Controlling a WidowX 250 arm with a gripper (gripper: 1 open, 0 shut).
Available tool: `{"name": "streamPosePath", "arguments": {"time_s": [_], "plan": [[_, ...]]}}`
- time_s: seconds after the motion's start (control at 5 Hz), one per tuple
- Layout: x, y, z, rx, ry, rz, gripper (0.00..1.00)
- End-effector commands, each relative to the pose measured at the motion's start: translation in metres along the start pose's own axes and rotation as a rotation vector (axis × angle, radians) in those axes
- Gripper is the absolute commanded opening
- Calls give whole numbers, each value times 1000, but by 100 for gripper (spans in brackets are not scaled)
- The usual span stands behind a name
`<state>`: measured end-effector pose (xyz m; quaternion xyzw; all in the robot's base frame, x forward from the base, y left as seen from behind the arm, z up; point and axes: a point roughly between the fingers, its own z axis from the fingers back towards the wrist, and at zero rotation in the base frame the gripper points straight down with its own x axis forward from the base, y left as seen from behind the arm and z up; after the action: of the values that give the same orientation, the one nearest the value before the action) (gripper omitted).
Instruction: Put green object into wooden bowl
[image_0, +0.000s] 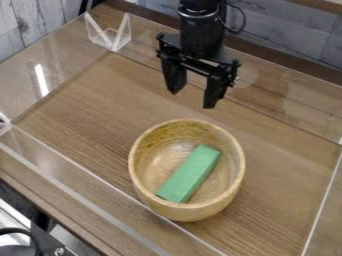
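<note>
Item: green object (190, 173). Small flat bar-shaped block, bright green, matte, plain faces with no markings. Rectangular outline with slightly softened corners. Lies inside the wooden bowl, set diagonally, one end toward the near-left wall and the other toward the far-right. Rests on the bowl's inner floor and lower slope; length roughly two-thirds the bowl's width.

Item: wooden bowl (150, 147). Round, light tan, thick-walled, grain visible on rim and inside. Stands upright on the table in the near-right part of the scene.

Item: gripper (197, 93). Black, two-fingered, pointing straight down from a black wrist at the far centre. Jaws spread wide, nothing between them. Hangs above the table surface just beyond the bowl's far rim, apart from bowl and block.

Item: table (94, 110). Brown wood-grain top, bare around the bowl.

Item: clear acrylic wall (54, 55). Transparent panels border the table on the left, near and right sides; reflections visible. A small clear triangular bracket (107, 32) stands at the far left corner.
</note>
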<state>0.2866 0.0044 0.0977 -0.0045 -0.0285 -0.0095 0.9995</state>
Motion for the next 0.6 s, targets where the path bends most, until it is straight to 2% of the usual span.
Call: {"name": "streamPosePath", "arguments": {"time_s": [0.0,0.2,0.4], "plan": [[10,0,23,2,-64,6,100],[19,5,21,-4,-59,-24,100],[16,4,30,0,-69,-86,100]]}}
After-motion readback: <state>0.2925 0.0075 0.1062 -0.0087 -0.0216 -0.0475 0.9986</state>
